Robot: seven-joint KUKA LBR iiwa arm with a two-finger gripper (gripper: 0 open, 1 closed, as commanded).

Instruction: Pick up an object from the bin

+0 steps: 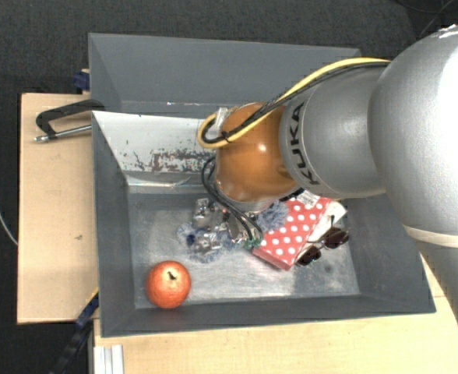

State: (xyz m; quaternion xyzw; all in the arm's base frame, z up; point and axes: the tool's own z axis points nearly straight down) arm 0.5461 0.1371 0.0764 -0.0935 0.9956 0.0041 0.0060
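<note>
camera view looks down on a grey metal bin [110,209] with a scuffed, shiny floor, dark carpet [213,6] around it. the gripper [212,226] sits low over a small bluish heap [193,240] at mid-floor, just beside a red white-dotted packet [291,237]; open or closed, i cannot tell. a round red apple [167,284] lies near the front left corner.
</note>
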